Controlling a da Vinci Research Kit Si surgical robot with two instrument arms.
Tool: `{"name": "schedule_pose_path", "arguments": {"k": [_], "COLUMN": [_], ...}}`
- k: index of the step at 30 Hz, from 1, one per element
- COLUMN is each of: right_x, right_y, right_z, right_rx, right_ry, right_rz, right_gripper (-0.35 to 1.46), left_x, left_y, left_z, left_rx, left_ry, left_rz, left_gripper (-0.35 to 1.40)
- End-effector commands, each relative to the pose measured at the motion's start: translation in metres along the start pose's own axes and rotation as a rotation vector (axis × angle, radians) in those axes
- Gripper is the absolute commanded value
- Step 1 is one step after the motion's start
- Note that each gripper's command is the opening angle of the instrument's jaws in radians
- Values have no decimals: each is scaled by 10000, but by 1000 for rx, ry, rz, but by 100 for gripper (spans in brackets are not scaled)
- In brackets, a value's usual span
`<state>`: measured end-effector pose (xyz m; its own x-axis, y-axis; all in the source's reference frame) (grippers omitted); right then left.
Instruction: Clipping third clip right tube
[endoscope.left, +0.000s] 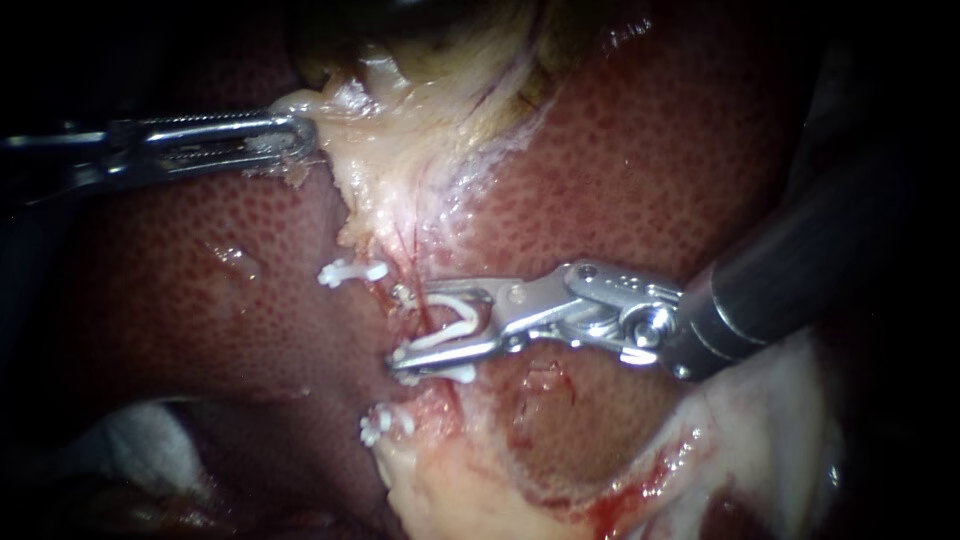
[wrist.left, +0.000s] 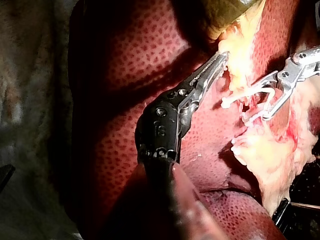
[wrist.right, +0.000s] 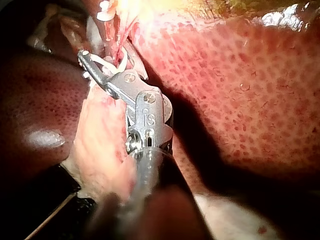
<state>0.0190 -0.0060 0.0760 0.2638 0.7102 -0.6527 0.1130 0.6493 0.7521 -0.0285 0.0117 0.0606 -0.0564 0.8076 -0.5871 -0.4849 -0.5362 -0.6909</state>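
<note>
The speckled dark-red liver (endoscope.left: 640, 160) is filling the background in the endoscope view, with a band of pale tissue (endoscope.left: 400, 130) running down its middle. Your left instrument (endoscope.left: 300, 140) is coming in from the left, and its jaws are lying together, pinching the edge of that pale tissue. Your right instrument (endoscope.left: 412, 328) is coming in from the right. Its jaws are standing apart and carrying an open white clip (endoscope.left: 455, 325) between them, both jaws touching it. They are sitting astride the thin reddish tube (endoscope.left: 425, 315). Two closed clips are sitting on another strand to the left, an upper clip (endoscope.left: 352, 272) just above the jaws and a lower clip (endoscope.left: 385, 425) just below them.

In the left wrist view, your left instrument (wrist.left: 220, 62) is reaching over the liver (wrist.left: 130, 65), its jaw tips closing on the pale tissue (wrist.left: 240, 55). Your right instrument (wrist.left: 255, 104) is holding the open white clip (wrist.left: 255, 95) just beyond.

In the right wrist view, your right instrument (wrist.right: 97, 62) is lying beside the liver (wrist.right: 240, 85). The open white clip (wrist.right: 107, 65) is showing in its jaws, and red strands are passing ahead of them. You cannot tell the tube from the strands around it here.
</note>
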Motion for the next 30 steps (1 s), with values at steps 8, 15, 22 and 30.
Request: {"name": "schedule_pose_path", "arguments": {"k": [8, 15, 22, 30], "right_x": [5, 11, 15, 17], "right_y": [-5, -4, -3, -5], "right_z": [4, 4, 7, 12], "right_rx": [31, 45, 93, 103], "right_ry": [27, 56, 74, 71], "right_rz": [28, 59, 88, 90], "right_gripper": [48, 48, 45, 42], "left_x": [0, -1, -2, -3], "left_y": [-1, -1, -1, -1], "left_z": [1, 2, 4, 5], "left_rx": [0, 0, 2, 2], "left_ry": [0, 0, 1, 1], "left_rz": [0, 0, 1, 1], "left_gripper": [-35, -35, -35, -35]}}
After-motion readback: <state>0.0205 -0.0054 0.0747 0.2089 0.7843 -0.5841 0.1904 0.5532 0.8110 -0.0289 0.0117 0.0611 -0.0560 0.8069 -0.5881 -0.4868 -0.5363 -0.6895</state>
